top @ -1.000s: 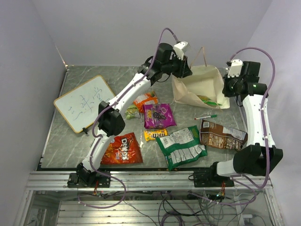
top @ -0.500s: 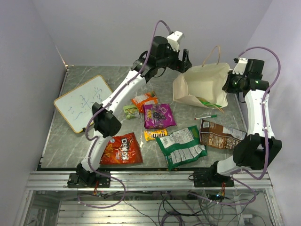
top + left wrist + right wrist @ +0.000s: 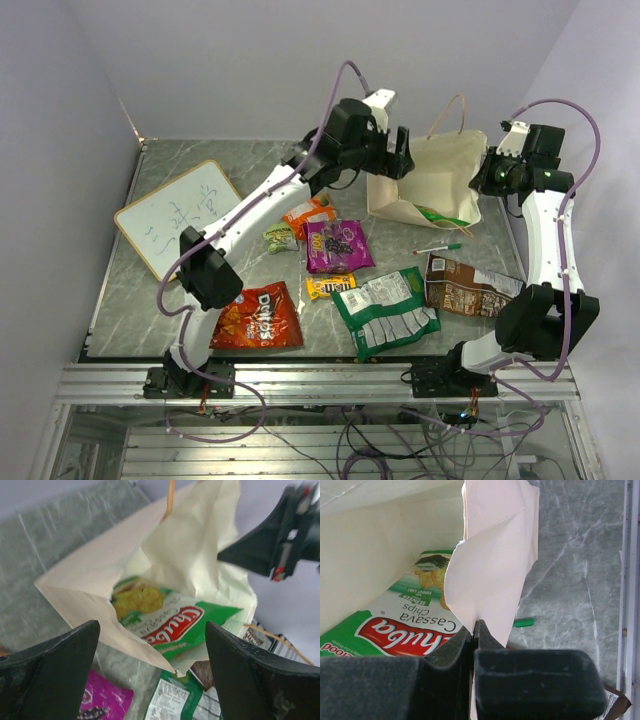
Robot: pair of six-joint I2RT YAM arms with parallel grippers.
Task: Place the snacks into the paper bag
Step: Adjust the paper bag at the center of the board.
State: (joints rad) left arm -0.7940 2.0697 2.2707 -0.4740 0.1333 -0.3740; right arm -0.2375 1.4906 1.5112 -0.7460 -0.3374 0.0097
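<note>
The right claw (image 3: 472, 630) is clenched on the edge of the paper bag (image 3: 430, 180), and I think it is keeping the mouth open. The left claw (image 3: 151, 627) is released and has nothing in it. It hangs right in front of the bag's mouth. One green chip packet (image 3: 395, 625) lies inside the bag, just past both claws, so one snack looks done.

Seven snacks are left on the bench (image 3: 130, 300), all behind the left claw, toward the arm bases. They are the orange pouch (image 3: 307, 213), small green packet (image 3: 280, 237), purple pouch (image 3: 337, 245), yellow M&M's (image 3: 330, 286), red Doritos bag (image 3: 260, 317), green-white pouch (image 3: 385, 310) and brown pouch (image 3: 472, 288).
</note>
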